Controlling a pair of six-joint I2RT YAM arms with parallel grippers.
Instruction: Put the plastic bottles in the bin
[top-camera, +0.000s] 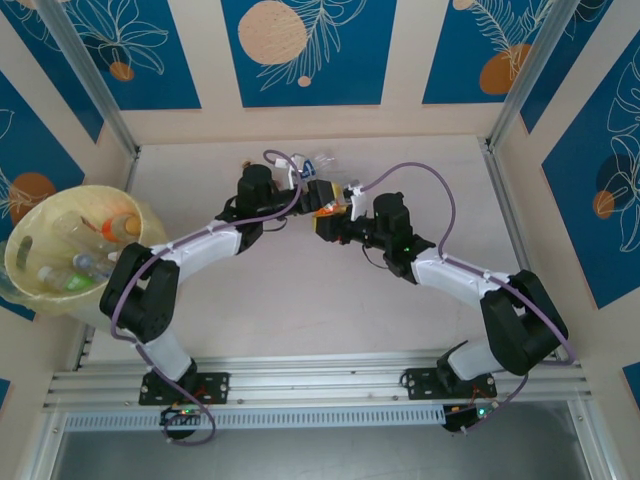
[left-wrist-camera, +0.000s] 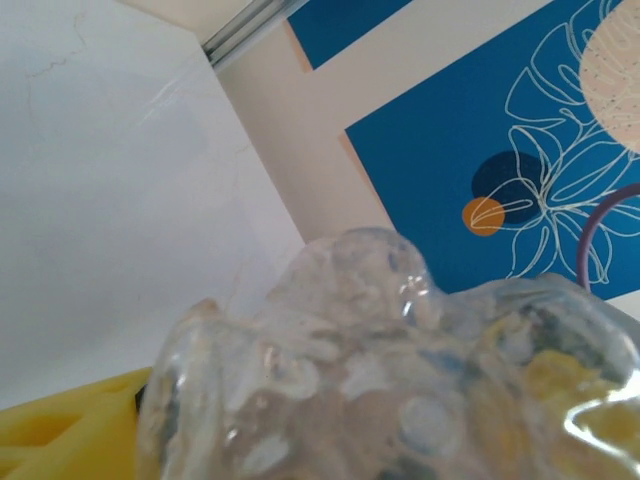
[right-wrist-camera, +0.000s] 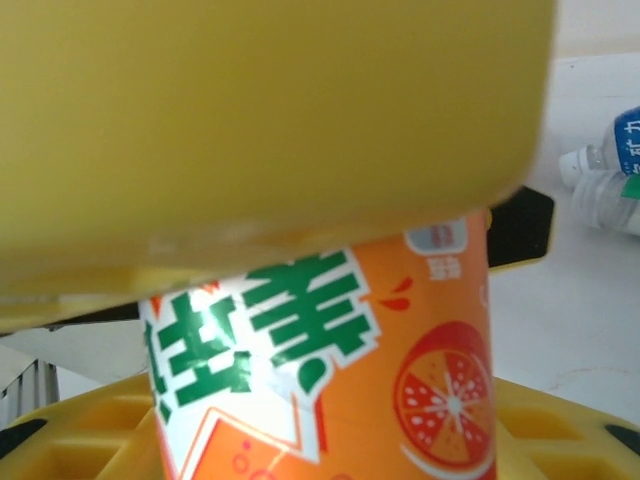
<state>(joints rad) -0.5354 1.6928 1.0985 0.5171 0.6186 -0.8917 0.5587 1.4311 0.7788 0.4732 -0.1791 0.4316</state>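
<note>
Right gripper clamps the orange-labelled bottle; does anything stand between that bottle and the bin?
The left arm does. The orange-labelled bottle is held over mid-table in the right gripper, the bin at the far left edge; the left gripper and that arm lie along that line. No loose object shows on the table between them.

Bright, even, diffuse light fills the top view. The pale surface (top-camera: 330, 290) carries only faint, soft shadows, and that picture is sharp throughout. In the left wrist view the crushed clear bottle (left-wrist-camera: 400, 380) sits too close and is blurred, with a white glint at its right edge. In the right wrist view a finger of the left gripper is a soft yellow blur, and a pale sheen washes the orange-labelled bottle (right-wrist-camera: 400, 330).
</note>
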